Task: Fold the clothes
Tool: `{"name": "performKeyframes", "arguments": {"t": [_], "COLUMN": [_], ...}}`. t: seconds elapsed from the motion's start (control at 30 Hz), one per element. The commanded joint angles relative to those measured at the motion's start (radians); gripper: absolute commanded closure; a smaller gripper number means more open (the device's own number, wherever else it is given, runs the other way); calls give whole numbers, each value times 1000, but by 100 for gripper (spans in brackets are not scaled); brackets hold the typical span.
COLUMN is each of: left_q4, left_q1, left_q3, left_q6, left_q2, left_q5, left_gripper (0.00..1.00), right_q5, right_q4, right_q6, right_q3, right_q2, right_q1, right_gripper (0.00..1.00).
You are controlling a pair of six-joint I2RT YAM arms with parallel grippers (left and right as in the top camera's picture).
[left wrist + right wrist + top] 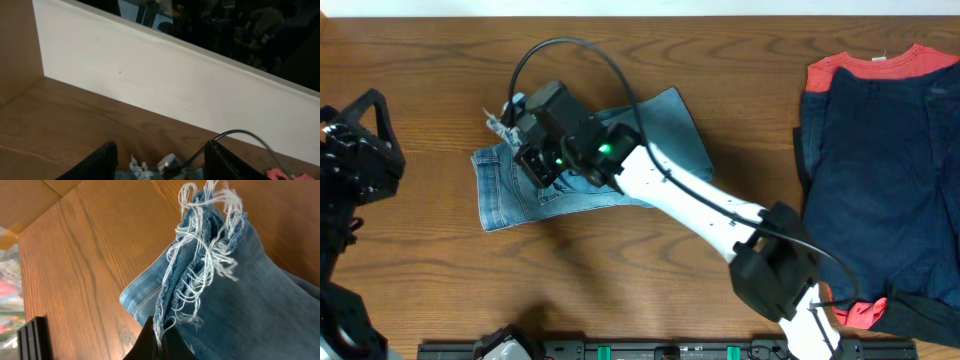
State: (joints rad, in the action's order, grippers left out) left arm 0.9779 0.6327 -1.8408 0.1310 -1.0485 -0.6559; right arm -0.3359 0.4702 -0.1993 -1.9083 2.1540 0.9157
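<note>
The light-blue jeans [665,135] lie folded in a short stack at the table's middle left. My right gripper [525,140] is over their left end and shut on the frayed hems [200,240], which hang in white threads above the folded denim [260,310]. The fingertips [159,340] pinch the hem edge. My left gripper [160,160] is open and empty at the far left of the table [360,140], away from the jeans; it faces the frayed hems [136,167] from a distance.
A stack of dark navy and red clothes [880,170] lies at the right side of the table. A white wall panel [175,85] borders the back edge. A black cable [570,50] loops above the right arm.
</note>
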Motion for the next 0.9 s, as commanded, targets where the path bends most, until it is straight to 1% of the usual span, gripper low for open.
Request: {"name": "performKeyframes", "arguments": {"t": [0.0,0.03,0.1,0.13,0.2,0.27,0.37,0.47,0.57,0.63,0.7,0.77,0.83,0.87], "left_q4": [2,2,5,6,10,16,34,78,147,204,276,344,406,426], "left_q1": [-4,-4,-4,-4,-4,-4,-4,-4,-4,-4,-4,-4,-4,-4], "left_q3": [-6,-6,-6,-6,-6,-6,-6,-6,-6,-6,-6,-6,-6,-6], "left_q6": [3,3,3,0,0,0,-8,-45,-55,-88,-121,-126,-178,-209], "left_q2": [-4,-4,-5,-5,-10,-16,-33,-61,-114,-163,-221,-273,-331,-355], "left_q5": [-17,-17,-17,-16,-13,-13,-13,-6,10,12,12,12,12,12], "left_gripper": [43,43,43,43,43,43,43,43,42,39,36,28,24,22], "right_q5": [-5,-6,-5,-3,18,51,100,145,154,153,148,118,66,50], "right_q4": [-70,-108,-164,-180,-201,-195,-119,8,159,271,385,498,613,649], "right_q6": [-14,-14,-14,-13,-5,12,25,24,3,-41,-84,-100,-83,-66], "right_q3": [-12,-12,-12,-12,-12,-13,-13,-13,-12,-13,-13,-12,-5,5], "right_q2": [29,41,56,58,60,54,31,-14,-71,-101,-116,-115,-97,-86], "right_q1": [31,40,55,61,67,64,28,-42,-149,-232,-312,-382,-447,-470], "right_gripper": [98,96,83,80,78,72,64,62,59,59,62,72,82,84]}}
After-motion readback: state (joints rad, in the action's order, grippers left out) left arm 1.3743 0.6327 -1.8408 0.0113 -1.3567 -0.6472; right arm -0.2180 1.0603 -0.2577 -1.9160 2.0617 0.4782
